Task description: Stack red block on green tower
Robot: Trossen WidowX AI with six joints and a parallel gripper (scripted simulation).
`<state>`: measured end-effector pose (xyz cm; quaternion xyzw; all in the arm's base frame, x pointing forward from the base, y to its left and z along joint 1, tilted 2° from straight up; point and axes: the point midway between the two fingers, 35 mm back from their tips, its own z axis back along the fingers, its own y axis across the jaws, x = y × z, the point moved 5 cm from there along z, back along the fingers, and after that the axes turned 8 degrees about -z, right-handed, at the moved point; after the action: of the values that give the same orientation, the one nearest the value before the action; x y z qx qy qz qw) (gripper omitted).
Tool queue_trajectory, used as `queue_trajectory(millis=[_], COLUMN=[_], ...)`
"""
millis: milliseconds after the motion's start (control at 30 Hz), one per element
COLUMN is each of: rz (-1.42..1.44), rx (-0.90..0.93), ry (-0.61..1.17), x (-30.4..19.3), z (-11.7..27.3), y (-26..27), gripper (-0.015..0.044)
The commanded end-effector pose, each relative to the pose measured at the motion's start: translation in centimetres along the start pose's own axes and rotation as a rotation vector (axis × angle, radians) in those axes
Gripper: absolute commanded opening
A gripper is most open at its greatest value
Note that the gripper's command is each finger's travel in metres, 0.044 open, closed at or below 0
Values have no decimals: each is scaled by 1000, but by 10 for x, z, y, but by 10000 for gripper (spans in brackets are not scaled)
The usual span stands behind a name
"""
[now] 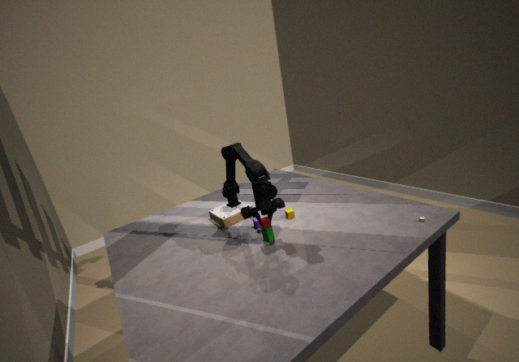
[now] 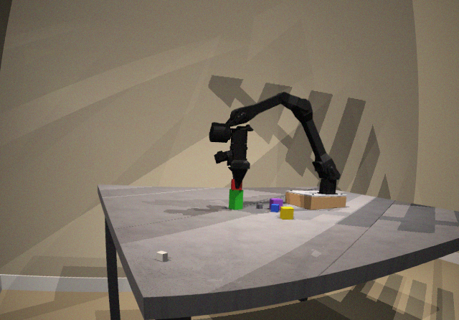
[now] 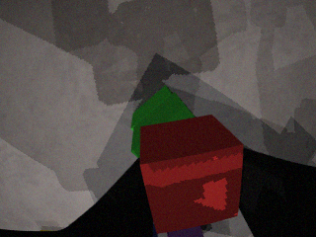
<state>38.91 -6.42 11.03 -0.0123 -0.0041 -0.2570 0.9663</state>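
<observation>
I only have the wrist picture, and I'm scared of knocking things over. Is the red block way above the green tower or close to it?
Observer: Close. In the exterior view, no gap shows between the red block and the top of the green tower.

Child: Is the tower tipping over?

Observer: No, the exterior view shows it standing upright on the table.

Child: Are there any blocks far away that I can't see?

Observer: Yes, a small white block sits off by itself, near a table corner.
</observation>
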Motion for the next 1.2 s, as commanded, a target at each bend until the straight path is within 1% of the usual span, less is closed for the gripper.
queue_trajectory(millis=[0,500,1167], rz=[0,0,0], rx=[0,0,0], ry=[0,0,0], x=[0,0,0], z=[0,0,0], y=[0,0,0], gripper=[53,440,440])
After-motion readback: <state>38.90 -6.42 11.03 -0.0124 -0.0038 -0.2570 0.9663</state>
